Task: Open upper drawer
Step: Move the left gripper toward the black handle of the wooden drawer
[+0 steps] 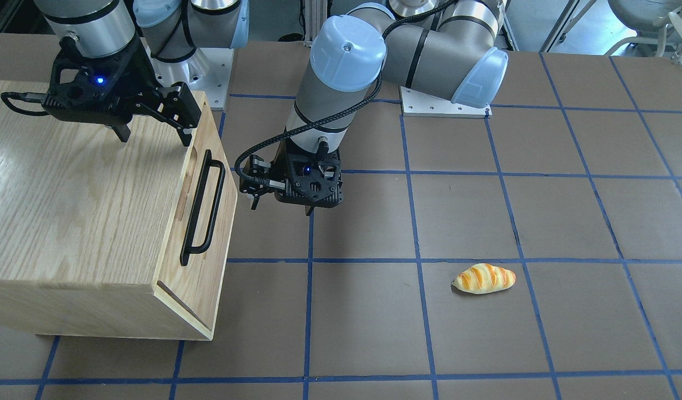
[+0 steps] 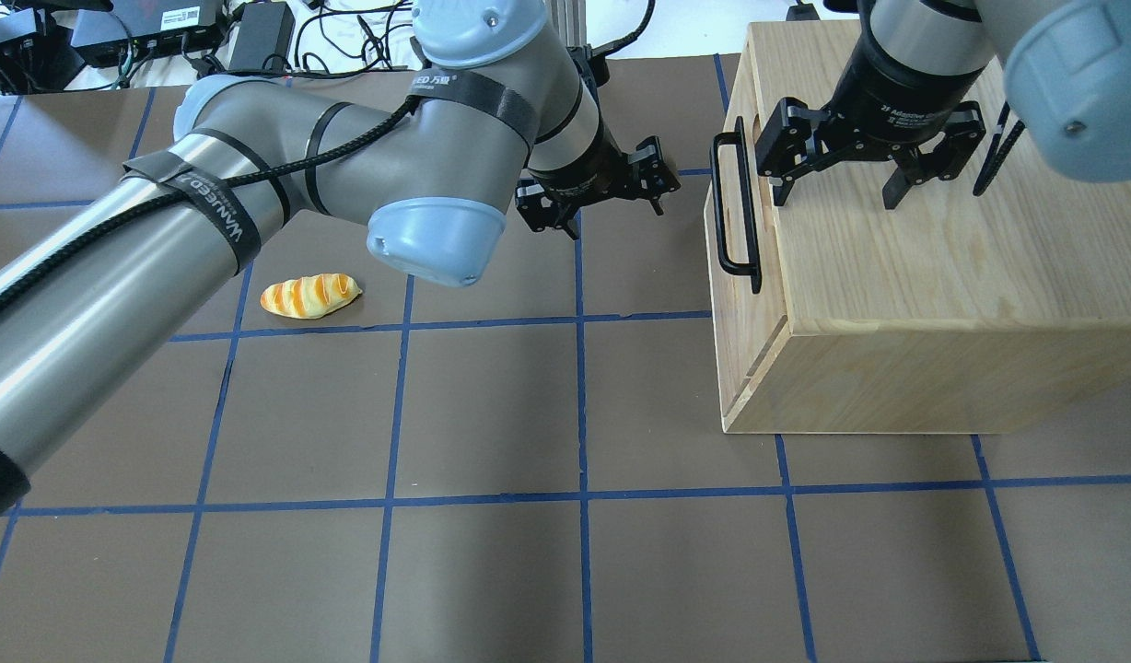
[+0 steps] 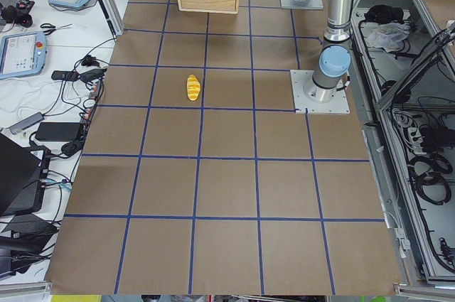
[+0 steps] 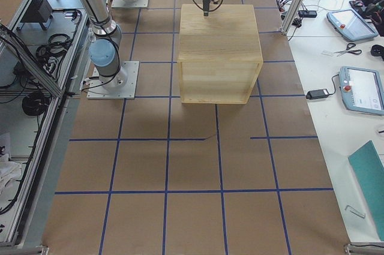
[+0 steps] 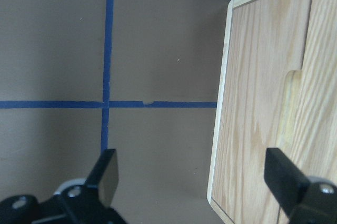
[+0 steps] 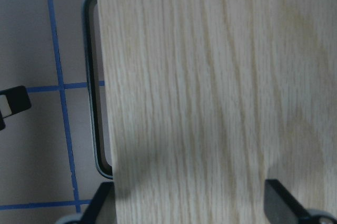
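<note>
Zero progress shows, reading the overhead view left to right. Bread roll [image 2: 309, 296] lies on the counter [image 2: 529, 414] far left, not part of your job. Left claw [image 2: 616, 216] is next, fingers apart and empty. It hangs high over the counter in front of the cabinet face, near the bar but not touching it. Then the black bar handle [image 2: 736, 207] on the upper drawer [image 2: 727, 308]. The drawer front sits flush with the cabinet [image 2: 897, 276], fully shut, on the face turned toward the left arm. Right claw [image 2: 834, 195] is furthest right, spread wide and empty, above the cabinet top by its front edge. Can't tell if it touches the wood. Everything is left for you: get a claw around the bar, clamp, pull the drawer out from the box. Left claw looks better placed.
</note>
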Available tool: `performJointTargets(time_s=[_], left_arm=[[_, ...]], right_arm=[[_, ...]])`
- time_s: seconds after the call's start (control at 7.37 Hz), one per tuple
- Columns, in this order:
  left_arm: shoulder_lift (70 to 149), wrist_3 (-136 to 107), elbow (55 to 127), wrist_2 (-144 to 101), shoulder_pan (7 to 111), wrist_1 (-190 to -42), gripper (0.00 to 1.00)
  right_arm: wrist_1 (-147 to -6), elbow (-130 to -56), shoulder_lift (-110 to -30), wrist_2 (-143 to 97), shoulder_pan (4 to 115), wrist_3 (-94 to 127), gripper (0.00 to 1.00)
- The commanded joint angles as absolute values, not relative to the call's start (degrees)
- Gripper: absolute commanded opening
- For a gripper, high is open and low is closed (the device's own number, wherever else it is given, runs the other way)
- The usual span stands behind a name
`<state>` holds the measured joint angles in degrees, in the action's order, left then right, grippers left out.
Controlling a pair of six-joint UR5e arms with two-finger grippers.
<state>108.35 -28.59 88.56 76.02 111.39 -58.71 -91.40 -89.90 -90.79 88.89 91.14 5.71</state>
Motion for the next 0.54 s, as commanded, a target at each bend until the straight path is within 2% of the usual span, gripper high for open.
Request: performJointTargets(time_s=[0.0,0.41], left_arm=[[109.9,-31.1,86.4,75.6,112.7,-58.6,1.00],[111.4,-35.6,83.9,74.5,114.5,-58.7,1.00]], right_arm=[[-91.4,-89.9,-90.8,88.9,91.1,5.7,1.00],[-91.4,-89.9,-90.8,88.9,91.1,5.7,1.00]])
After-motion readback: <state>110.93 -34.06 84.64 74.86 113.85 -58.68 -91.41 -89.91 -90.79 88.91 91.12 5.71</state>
